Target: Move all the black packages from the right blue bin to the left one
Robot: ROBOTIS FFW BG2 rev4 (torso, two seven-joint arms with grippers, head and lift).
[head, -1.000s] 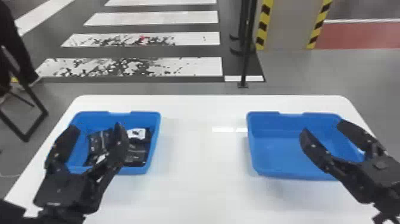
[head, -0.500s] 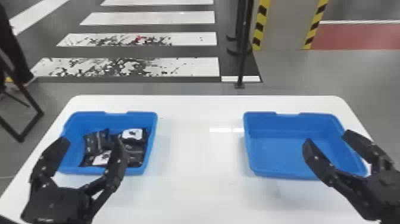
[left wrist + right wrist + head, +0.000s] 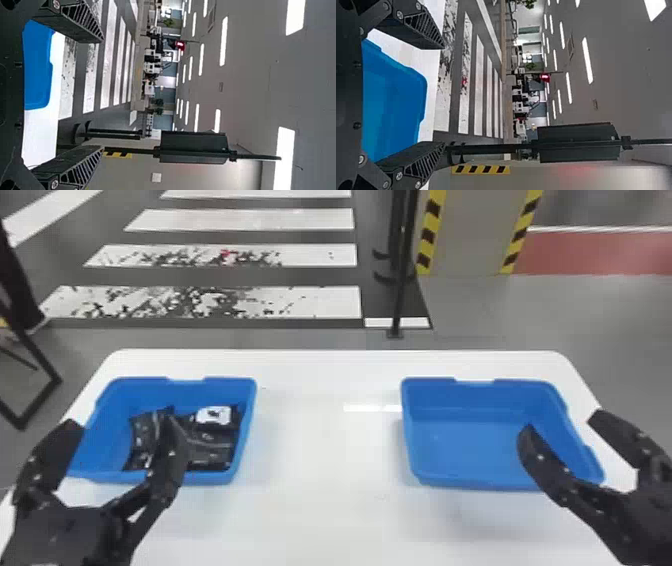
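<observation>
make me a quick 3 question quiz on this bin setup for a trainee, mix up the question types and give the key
1. True or false: black packages lie in the left blue bin.

2. Which holds for the left gripper?
a) It is shut on a package
b) Its fingers are apart with nothing between them
c) Its fingertips touch each other

3. Fill in the missing word: of the two blue bins, the right gripper is nearer the ____ one.

Key: 1 true; 2 b; 3 right
</observation>
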